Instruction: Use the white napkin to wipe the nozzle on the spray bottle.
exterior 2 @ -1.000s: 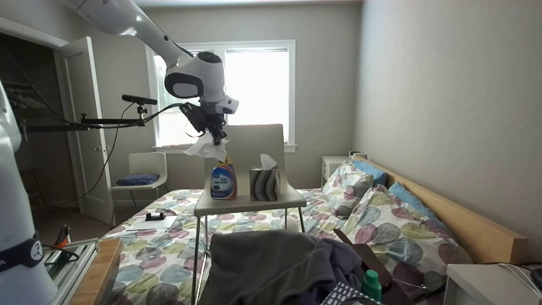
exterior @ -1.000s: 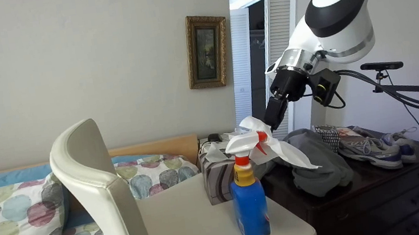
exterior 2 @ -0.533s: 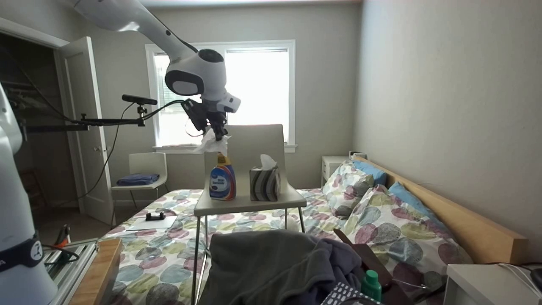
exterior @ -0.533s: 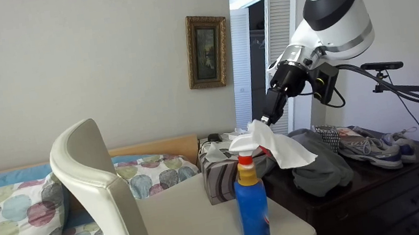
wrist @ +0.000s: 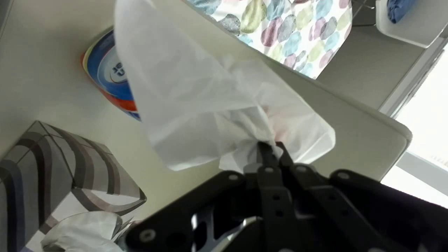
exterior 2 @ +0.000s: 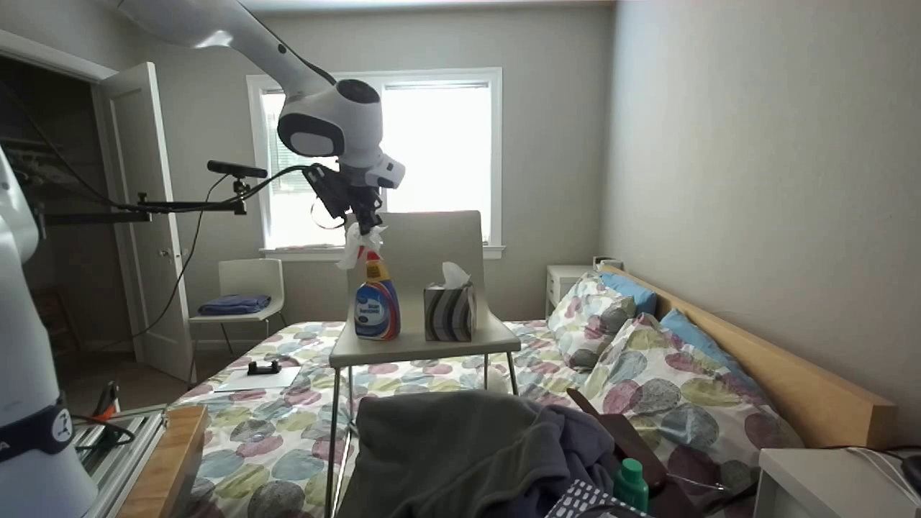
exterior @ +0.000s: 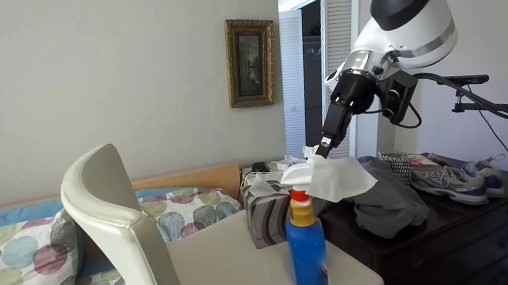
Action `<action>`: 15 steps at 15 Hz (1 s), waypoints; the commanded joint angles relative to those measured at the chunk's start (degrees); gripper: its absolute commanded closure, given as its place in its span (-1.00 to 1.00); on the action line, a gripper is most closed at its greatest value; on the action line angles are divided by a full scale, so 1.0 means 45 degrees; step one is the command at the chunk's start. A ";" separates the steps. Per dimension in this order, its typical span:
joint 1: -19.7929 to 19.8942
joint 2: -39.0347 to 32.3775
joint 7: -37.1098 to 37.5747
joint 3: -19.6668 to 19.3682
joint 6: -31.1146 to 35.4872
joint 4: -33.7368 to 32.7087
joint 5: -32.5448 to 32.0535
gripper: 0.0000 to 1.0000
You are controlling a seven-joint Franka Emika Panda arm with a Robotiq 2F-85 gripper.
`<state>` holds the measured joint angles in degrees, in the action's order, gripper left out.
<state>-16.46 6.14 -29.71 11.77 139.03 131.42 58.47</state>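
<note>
Lower centre of the wrist view: the gripper, its black jaws pressed together, pinches one white napkin, thin, creased and partly see-through, which spreads across the centre. One spray bottle, of blue plastic, stands upright just right of lower centre in an exterior view, on the smooth, cream seat of a chair. The bottle's nozzle, white above a red collar, is partly overlapped by the napkin; whether they touch cannot be told. The label, left of centre in an exterior view, carries pale lettering on a blue oval, too small to read. Near it stands one tissue box, wave-striped, with one tissue rising from its top. In an exterior view, one gilt-framed painting hangs at upper centre; two laced shoes lie at right.
</note>
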 commanded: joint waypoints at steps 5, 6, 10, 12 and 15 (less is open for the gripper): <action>-0.0077 0.1347 -0.0299 0.0263 -0.0825 0.0717 0.0098 0.98; -0.0076 0.1491 -0.0217 0.0276 -0.0879 0.0796 0.0030 0.98; -0.0027 0.1562 -0.0258 0.0233 -0.0632 0.0971 0.0058 0.98; -0.0025 0.1420 -0.0410 0.0240 -0.0305 0.1037 0.0137 0.98; -0.0014 0.1146 -0.0418 0.0199 -0.0119 0.1049 0.0189 0.98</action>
<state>-16.60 11.93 -30.30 12.73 137.28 135.52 58.42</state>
